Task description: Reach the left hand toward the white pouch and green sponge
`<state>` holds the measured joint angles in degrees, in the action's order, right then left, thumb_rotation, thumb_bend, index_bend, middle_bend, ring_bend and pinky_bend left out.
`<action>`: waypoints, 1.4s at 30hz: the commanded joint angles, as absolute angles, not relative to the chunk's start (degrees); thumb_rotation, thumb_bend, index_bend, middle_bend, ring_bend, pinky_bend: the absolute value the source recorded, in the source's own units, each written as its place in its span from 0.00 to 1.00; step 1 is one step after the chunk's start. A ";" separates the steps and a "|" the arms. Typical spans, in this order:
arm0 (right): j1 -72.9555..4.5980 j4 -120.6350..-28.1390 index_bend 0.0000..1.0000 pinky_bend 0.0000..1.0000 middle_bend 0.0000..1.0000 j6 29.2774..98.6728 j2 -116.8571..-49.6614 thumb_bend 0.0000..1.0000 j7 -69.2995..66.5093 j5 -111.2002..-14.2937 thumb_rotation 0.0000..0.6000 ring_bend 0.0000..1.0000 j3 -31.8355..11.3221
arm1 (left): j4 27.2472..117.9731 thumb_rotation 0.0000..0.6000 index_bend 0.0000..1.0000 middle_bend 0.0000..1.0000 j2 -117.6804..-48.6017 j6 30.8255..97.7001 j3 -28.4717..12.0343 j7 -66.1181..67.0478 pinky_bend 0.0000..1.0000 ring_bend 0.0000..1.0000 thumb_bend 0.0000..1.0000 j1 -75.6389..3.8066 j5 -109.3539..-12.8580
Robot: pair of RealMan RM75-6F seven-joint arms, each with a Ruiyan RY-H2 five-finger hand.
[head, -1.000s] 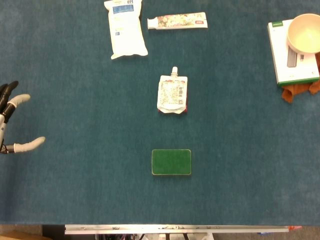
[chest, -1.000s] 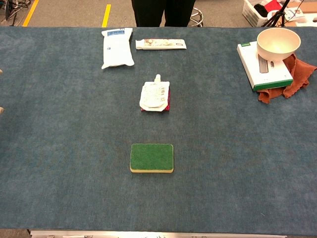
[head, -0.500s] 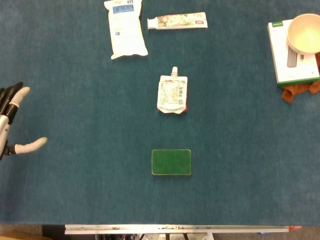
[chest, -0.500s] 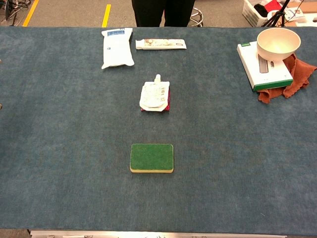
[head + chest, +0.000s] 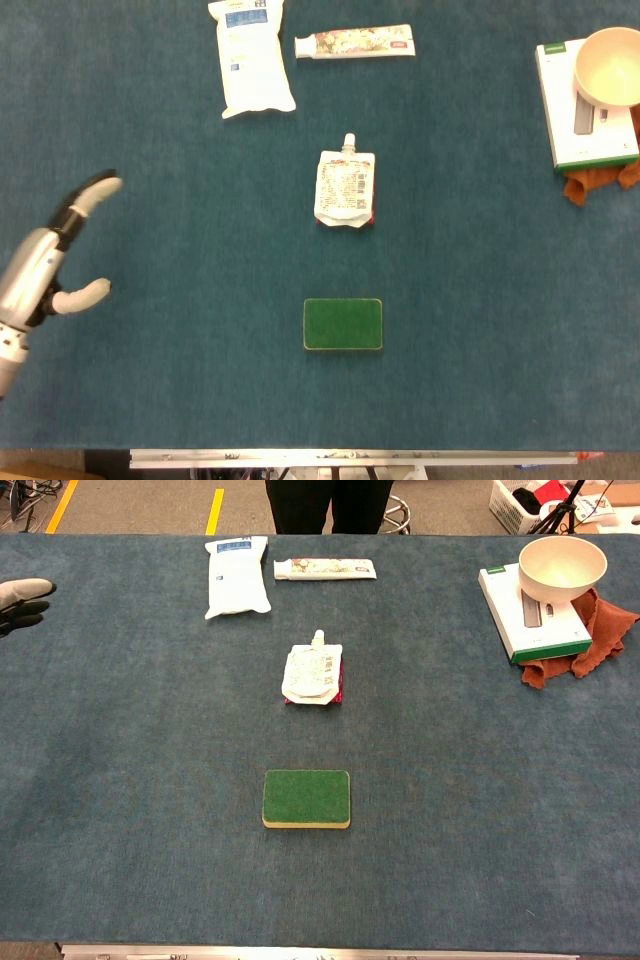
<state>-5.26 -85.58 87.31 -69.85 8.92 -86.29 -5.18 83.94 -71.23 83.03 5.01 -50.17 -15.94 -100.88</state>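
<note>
A white spouted pouch lies flat in the middle of the blue table, on top of something red. Nearer the front edge lies a green sponge with a yellow underside. My left hand hovers at the far left, well apart from both, its fingers spread and holding nothing; only its fingertips show at the left edge of the chest view. My right hand is not visible in either view.
A larger white pouch and a toothpaste tube lie at the back. At the back right a cream bowl sits on a white and green box over an orange cloth.
My left hand has moved in from the left edge toward the table's middle, and more of its forearm shows. Pouch and sponge have not moved.
</note>
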 commanded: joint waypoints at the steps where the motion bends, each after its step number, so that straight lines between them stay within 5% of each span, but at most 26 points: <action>1: -5.21 -85.67 0.56 0.49 0.30 87.45 -69.77 0.05 8.82 -86.40 1.00 0.32 -5.17 | 89.00 0.12 0.04 0.00 -69.99 80.31 6.78 -64.23 0.03 0.00 0.00 -21.35 -104.15; 13: -5.21 -85.88 0.56 0.49 0.30 87.36 -69.61 0.05 8.77 -86.49 1.00 0.32 -5.07 | 89.87 0.09 0.15 0.07 -68.76 77.92 9.80 -94.49 0.11 0.07 0.00 -30.61 -107.97; 22: -5.21 -85.94 0.56 0.49 0.30 87.44 -69.55 0.05 8.78 -86.49 1.00 0.32 -5.13 | 83.73 0.07 0.18 0.12 -71.05 84.22 13.18 -115.67 0.16 0.11 0.00 -34.86 -113.34; 42: -5.19 -86.13 0.56 0.49 0.30 87.44 -69.38 0.05 8.73 -86.61 1.00 0.32 -5.06 | 74.83 0.00 0.24 0.20 -76.95 93.76 16.41 -124.16 0.22 0.18 0.00 -37.71 -114.70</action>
